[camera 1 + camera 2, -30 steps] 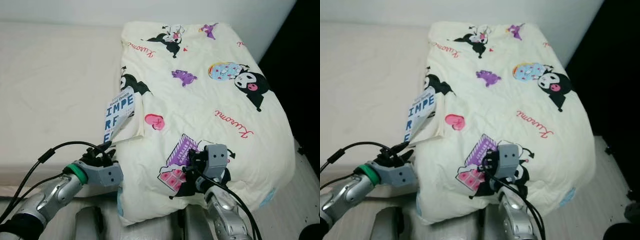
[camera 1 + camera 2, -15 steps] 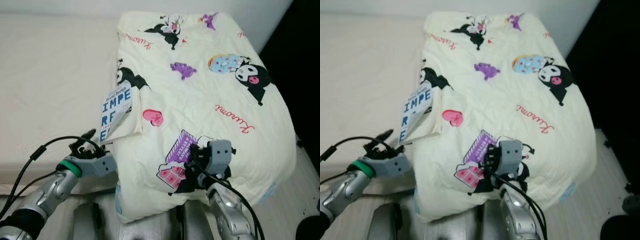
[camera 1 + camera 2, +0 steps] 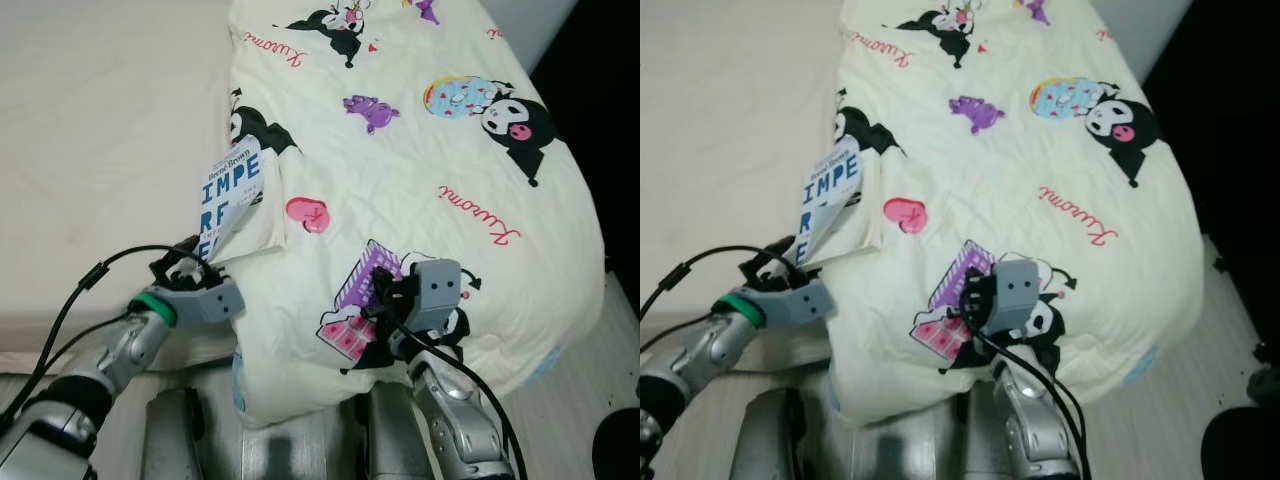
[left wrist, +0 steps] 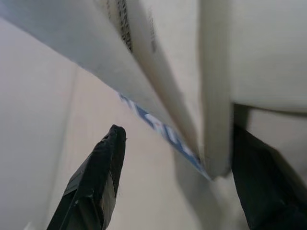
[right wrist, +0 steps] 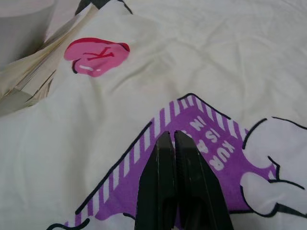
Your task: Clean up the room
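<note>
your left claw [image 4: 168, 158] spread wide around book [image 3: 228, 200] corner at quilt [image 3: 420, 160] edge; right claw [image 5: 175, 158] closed, over quilt.

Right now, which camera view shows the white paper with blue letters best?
The left eye view: the white paper with blue letters is readable, lying on the edge of the cream cartoon-print quilt. Right eye view matches; left wrist view shows its edge between open fingers.

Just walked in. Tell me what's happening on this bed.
The robot stands at a beige bed with a cream cartoon-print quilt folded on it. Its left pincer is open around the edge of a white-and-blue book lying on the quilt's edge. The right pincer is shut, resting over the quilt's purple print.
</note>
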### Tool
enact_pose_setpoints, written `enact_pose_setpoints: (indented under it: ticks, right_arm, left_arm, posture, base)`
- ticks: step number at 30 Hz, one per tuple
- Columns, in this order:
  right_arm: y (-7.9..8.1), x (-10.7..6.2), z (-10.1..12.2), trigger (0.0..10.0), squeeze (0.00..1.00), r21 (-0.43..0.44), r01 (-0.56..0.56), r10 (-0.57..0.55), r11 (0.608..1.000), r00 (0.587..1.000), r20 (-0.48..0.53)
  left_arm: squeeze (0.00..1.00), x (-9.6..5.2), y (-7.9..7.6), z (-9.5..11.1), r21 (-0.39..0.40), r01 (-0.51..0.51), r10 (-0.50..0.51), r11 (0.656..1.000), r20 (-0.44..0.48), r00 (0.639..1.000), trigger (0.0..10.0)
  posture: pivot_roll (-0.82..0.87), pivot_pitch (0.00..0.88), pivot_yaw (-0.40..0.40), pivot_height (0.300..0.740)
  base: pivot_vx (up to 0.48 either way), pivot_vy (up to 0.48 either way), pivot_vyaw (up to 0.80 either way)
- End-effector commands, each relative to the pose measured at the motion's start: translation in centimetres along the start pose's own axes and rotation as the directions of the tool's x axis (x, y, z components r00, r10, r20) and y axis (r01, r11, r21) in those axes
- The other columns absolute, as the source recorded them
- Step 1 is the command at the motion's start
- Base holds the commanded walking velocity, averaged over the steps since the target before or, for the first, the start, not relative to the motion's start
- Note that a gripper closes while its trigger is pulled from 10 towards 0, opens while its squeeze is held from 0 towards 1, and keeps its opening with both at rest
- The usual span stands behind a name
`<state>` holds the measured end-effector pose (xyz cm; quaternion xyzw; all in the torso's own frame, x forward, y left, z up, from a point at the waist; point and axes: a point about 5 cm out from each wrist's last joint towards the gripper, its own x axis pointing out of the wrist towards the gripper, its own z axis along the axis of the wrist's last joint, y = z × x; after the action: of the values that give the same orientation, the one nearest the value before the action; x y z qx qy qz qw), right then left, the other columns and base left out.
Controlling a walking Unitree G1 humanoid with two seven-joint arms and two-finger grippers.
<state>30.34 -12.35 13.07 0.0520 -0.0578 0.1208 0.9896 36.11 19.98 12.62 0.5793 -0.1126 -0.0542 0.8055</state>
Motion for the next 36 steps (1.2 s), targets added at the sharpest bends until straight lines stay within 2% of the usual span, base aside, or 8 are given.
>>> enact_pose_setpoints:
  ticks: [1, 4, 5, 6, 7, 10, 26, 36]
  right_arm:
    - [0.0, -0.6, -0.7, 10.0, 0.00, 0.013, 0.010, -0.010, 1.000, 0.999, -0.034]
    - [0.2, -0.8, -0.5, 10.0, 0.00, 0.015, 0.010, -0.010, 1.000, 0.999, -0.033]
    - [0.3, -0.9, -0.5, 10.0, 0.00, 0.015, 0.009, -0.009, 1.000, 0.999, -0.035]
    - [0.4, -0.9, -0.4, 10.0, 0.00, 0.015, 0.007, -0.006, 1.000, 0.999, -0.037]
    - [0.5, -1.0, -0.3, 10.0, 0.00, 0.015, 0.005, -0.004, 1.000, 0.999, -0.040]
    - [0.7, -1.2, -0.2, 10.0, 0.00, 0.014, 0.001, -0.001, 1.000, 0.999, -0.045]
    - [1.3, -0.9, 0.0, 10.0, 0.00, 0.022, -0.004, 0.005, 1.000, 0.999, -0.042]
    - [1.8, 0.2, 0.4, 10.0, 0.00, 0.040, -0.024, 0.025, 0.999, 1.000, -0.005]
  left_arm:
    - [0.00, -0.1, 0.0, -0.7, 0.035, -0.007, 0.009, 0.999, -0.037, 0.999, 10.0]
    - [0.00, 1.0, 1.2, -0.3, 0.056, -0.057, 0.059, 0.997, -0.037, 0.998, 9.8]
    - [0.00, 1.4, 1.6, 0.0, 0.057, -0.070, 0.071, 0.996, -0.031, 0.997, 5.0]
    - [0.00, 1.8, 2.0, 0.3, 0.056, -0.075, 0.077, 0.996, -0.023, 0.997, 4.5]
    - [0.00, 2.2, 2.3, 0.6, 0.061, -0.078, 0.079, 0.995, -0.013, 0.997, 1.1]
    - [0.00, 2.8, 2.7, 1.3, 0.070, -0.085, 0.085, 0.994, 0.011, 0.996, 0.0]
    - [0.00, 3.2, 5.4, 1.1, 0.120, -0.223, 0.215, 0.967, 0.075, 0.974, 0.0]
    - [0.00, 1.7, 9.4, 3.9, -0.087, -0.467, 0.471, 0.880, 0.284, 0.835, 0.0]
  posture:
    - [-0.14, 0.346, 0.025, 0.546]
    - [-0.16, 0.357, 0.028, 0.546]
    - [-0.16, 0.360, 0.029, 0.546]
    - [-0.17, 0.364, 0.030, 0.546]
    - [-0.18, 0.369, 0.033, 0.546]
    - [-0.19, 0.370, 0.035, 0.546]
    - [-0.15, 0.295, 0.061, 0.546]
    - [-0.06, 0.181, 0.071, 0.546]
  base:
    - [0.000, 0.000, 0.00]
    - [0.000, 0.000, 0.00]
    - [0.000, 0.000, 0.00]
    - [0.000, 0.000, 0.00]
    - [0.000, 0.000, 0.00]
    - [0.000, 0.000, 0.00]
    - [0.000, 0.000, 0.00]
    - [0.000, 0.000, 0.00]
